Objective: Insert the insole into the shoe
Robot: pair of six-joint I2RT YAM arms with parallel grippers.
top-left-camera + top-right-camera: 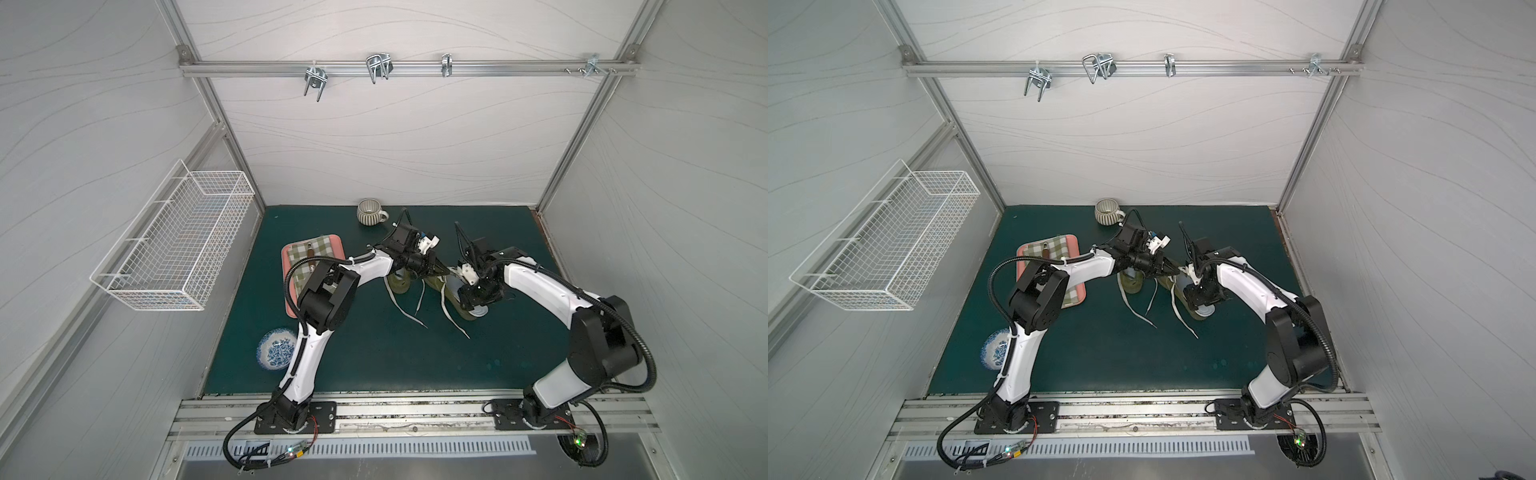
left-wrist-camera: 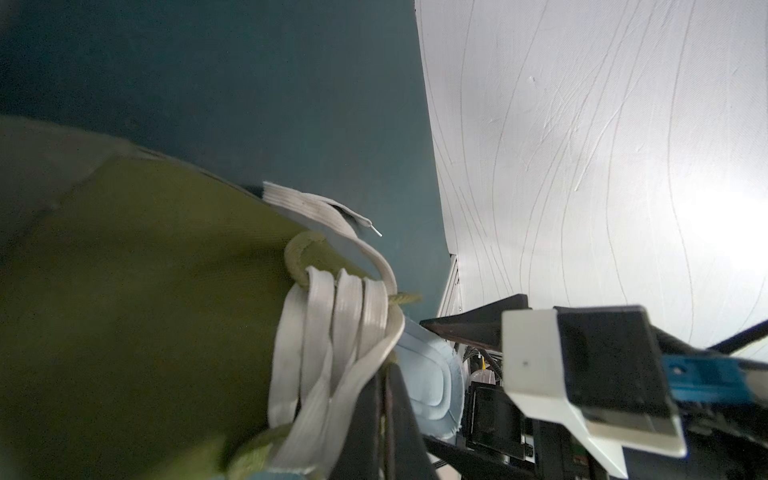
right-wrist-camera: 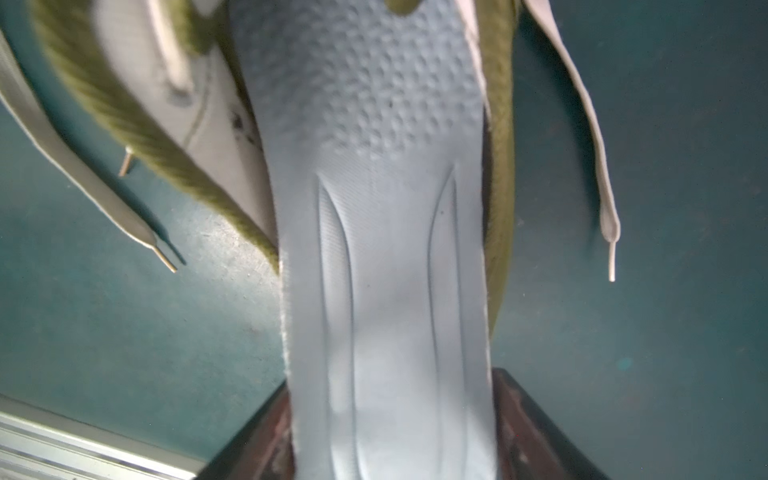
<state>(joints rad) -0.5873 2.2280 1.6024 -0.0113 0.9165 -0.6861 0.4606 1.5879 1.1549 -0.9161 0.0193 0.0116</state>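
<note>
- While both arms arch up from their bases and lean in over the middle of the table (image 1: 374, 353), the left claw (image 1: 441, 272) points sideways at the right claw (image 1: 471, 303), the two nearly tip to tip.
- The left claw is pinched closed on the laced edge of the olive shoe (image 1: 435, 286).
- The right elbow is raised and its wrist bends steeply down.
- The right claw's jaws bracket the pale blue insole (image 3: 374, 249), touching both edges at its heel end.
- Ahead of the right claw, the insole's dimpled front runs into the shoe's opening.
- A second olive shoe (image 1: 400, 286) lies behind the left claw, under its wrist.
</note>
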